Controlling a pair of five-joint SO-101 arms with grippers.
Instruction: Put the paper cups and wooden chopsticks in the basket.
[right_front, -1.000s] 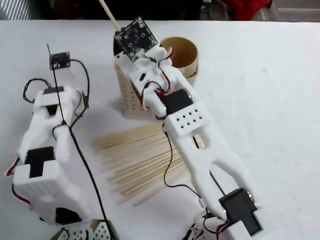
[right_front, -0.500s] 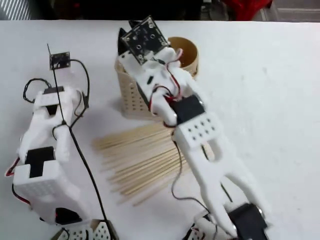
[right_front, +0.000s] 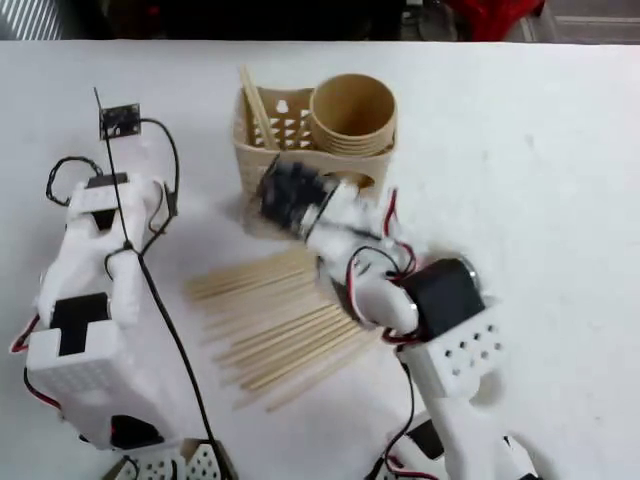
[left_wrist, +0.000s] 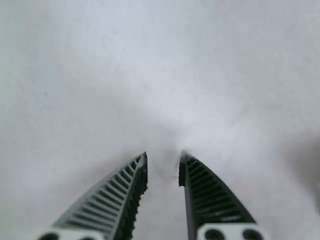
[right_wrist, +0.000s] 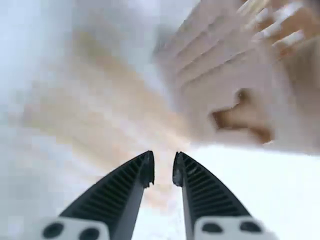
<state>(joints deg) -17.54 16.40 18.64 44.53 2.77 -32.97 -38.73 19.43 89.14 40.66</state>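
Desk (right_front: 520, 150), white, two arms

- Basket (right_front: 262, 150): pale, perforated, near the middle of the desk's far edge. The high view shows its contents: stacked paper cups (right_front: 352, 105) in its right part and two chopsticks leaning in its left part.
- Wooden chopsticks (right_front: 280, 315): loose fan lying flat on the desk, between the basket and the near edge.
- Right end effector (right_wrist: 163, 162): fingers a narrow gap apart, nothing between them. Its wrist view shows, blurred, the basket wall and the chopstick pile just beyond the tips, neither touched. In the high view the right arm (right_front: 440, 300) is folded low, head beside the basket's near wall.
- Left end effector (left_wrist: 162, 160): narrow gap, holding nothing, over bare desk. The left arm (right_front: 95, 260) sits by the left edge, well apart from the basket and the pile
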